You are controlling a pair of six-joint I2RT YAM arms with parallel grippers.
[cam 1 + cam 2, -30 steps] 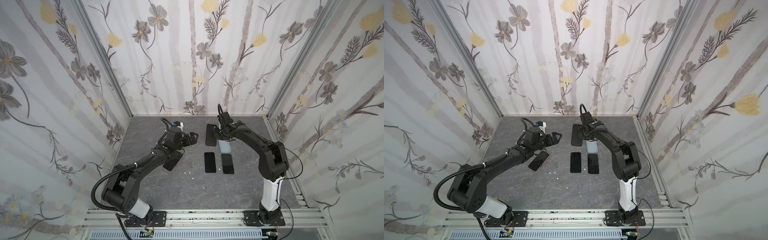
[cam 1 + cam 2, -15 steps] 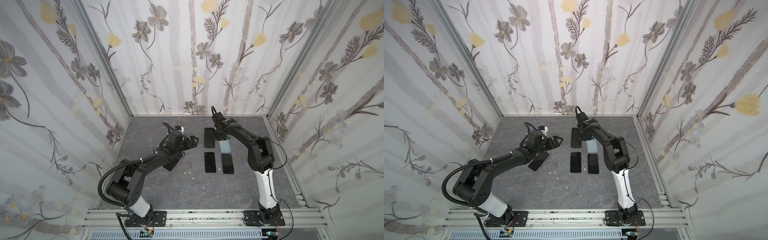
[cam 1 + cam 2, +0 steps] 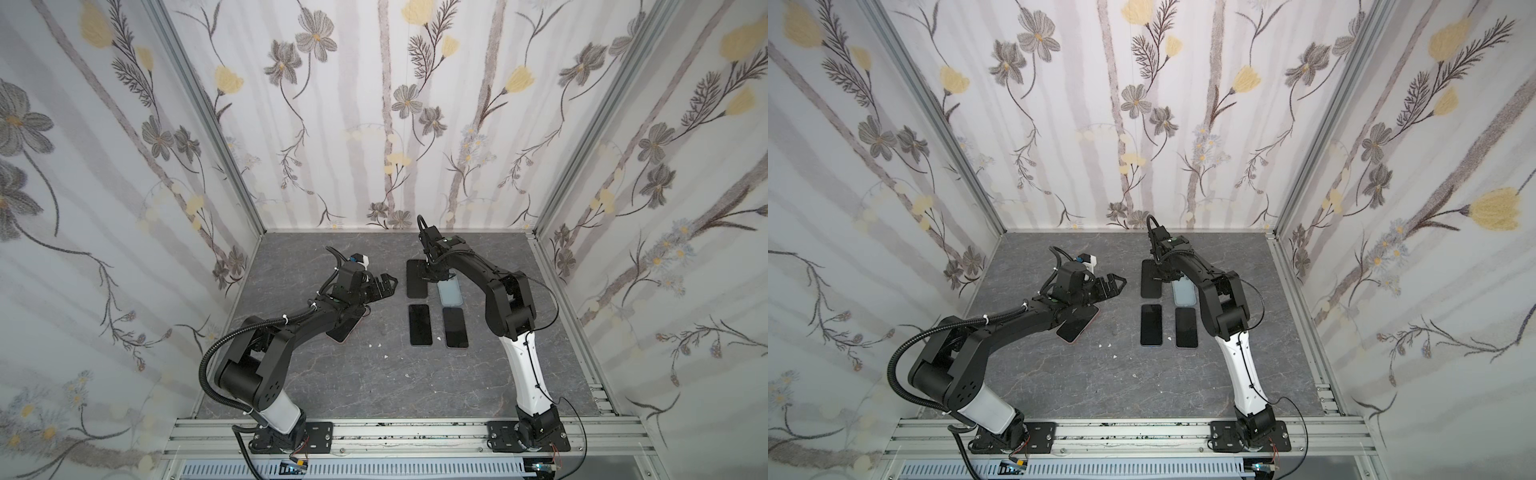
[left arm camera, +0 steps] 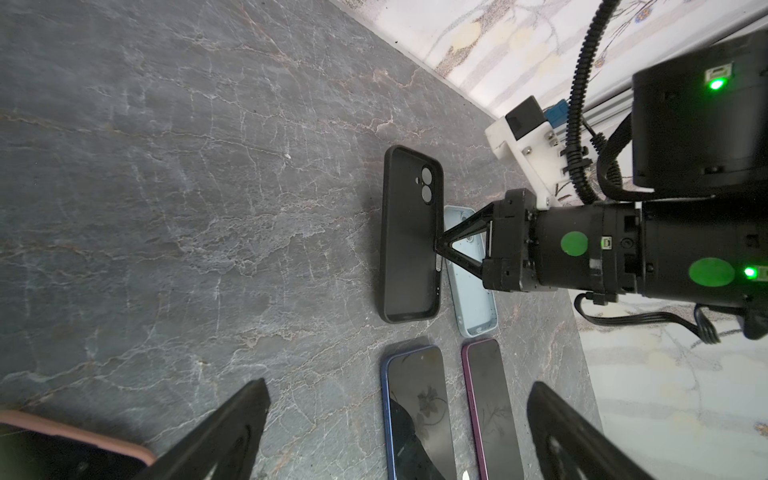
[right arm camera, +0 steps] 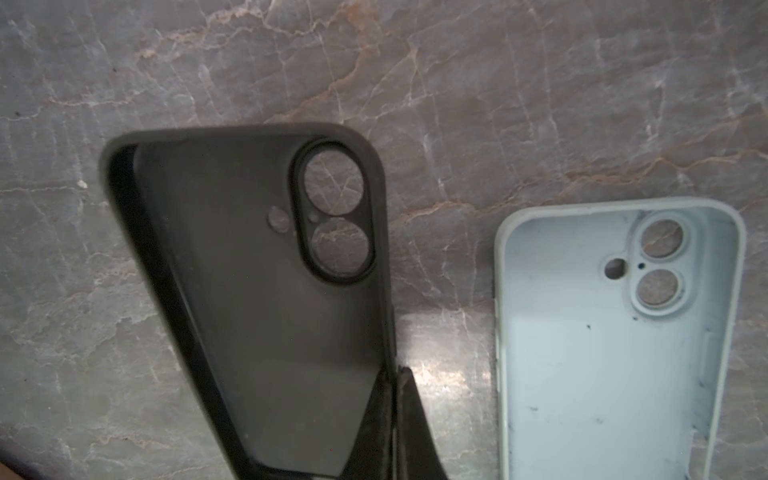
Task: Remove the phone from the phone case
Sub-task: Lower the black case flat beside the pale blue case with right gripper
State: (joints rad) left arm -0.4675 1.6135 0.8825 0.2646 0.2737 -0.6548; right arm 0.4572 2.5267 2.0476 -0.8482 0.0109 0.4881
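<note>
Over on the left of the grey marbled tabletop [image 3: 374, 386], the dark-screened phone [image 3: 341, 330] lay face up, seated in its soft pink case [image 3: 1070, 340], slanted and partly hidden beneath the left arm's wrist. The left gripper [image 3: 385, 286] hung just past the phone's far end, its fingers [image 4: 232, 432] spread wide with nothing between them, pointed toward the middle of the table.

The right gripper [image 3: 434, 276] had reached down at the back of the table, and its fingers [image 5: 399, 419] were pressed tight onto one long side wall of an empty matte black phone case [image 3: 415, 280], which faced hollow side up. I could not tell whether that case had left the surface.

Just beside it, on the side toward the right arm, lay an empty pale blue phone case [image 3: 450, 293], also hollow side up and flat. Nearer the front, side by side, rested two bare phones with their screens up: a blue-edged phone [image 3: 419, 324] and a purple-edged phone [image 3: 455, 327], neither touching the other.
</note>
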